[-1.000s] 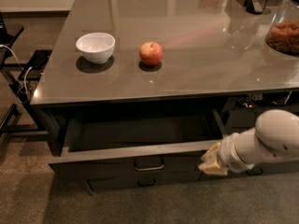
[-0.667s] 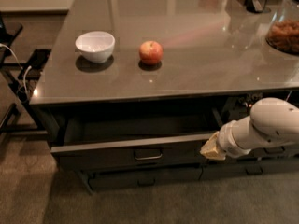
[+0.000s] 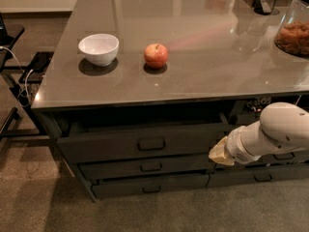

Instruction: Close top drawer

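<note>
The top drawer [image 3: 111, 141] is a wide dark-grey drawer just under the counter top, with a small rectangular loop handle [image 3: 151, 143] mid-front. It stands only slightly out, with a narrow dark gap above its front. My gripper [image 3: 218, 151] is at the end of the white arm [image 3: 270, 134] coming in from the right. Its tan tip is just in front of the right end of the drawer front.
On the grey counter [image 3: 193, 76] stand a white bowl [image 3: 98, 48], a red apple [image 3: 156, 55] and a glass jar [image 3: 293, 30] at the right edge. Two more like-fronted drawers [image 3: 150, 166] lie below. Black equipment with cables [image 3: 19, 76] stands at the left on the carpet.
The drawer has slid inward from wide open to nearly shut. My gripper and arm have moved with it, towards the counter.
</note>
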{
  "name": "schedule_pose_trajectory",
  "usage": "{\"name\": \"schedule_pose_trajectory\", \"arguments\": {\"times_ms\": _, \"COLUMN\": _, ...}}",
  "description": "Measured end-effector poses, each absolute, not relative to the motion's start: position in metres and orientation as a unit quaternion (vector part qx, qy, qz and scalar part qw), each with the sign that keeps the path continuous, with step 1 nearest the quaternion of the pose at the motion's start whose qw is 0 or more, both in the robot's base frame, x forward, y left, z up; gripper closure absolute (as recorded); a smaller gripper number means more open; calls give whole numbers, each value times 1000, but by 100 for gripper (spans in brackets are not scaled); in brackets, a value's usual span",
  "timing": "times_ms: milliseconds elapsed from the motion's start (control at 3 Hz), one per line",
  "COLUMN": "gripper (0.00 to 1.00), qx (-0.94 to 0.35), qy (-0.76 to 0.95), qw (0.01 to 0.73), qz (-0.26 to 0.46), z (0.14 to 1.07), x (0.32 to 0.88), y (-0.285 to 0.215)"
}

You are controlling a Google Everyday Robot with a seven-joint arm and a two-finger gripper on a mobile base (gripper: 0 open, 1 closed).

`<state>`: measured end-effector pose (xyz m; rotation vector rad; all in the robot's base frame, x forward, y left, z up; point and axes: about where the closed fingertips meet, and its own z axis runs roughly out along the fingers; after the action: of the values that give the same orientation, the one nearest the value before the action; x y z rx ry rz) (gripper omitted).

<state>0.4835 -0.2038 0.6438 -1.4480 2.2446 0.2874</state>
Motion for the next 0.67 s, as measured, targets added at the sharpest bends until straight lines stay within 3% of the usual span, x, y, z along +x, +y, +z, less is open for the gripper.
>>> {"name": "schedule_pose_trajectory", "arguments": {"times_ms": 667, "gripper": 11, "qx": -525, "qy": 814, "qw": 226, "qz": 104, "z": 644, "x": 484, "y": -204}}
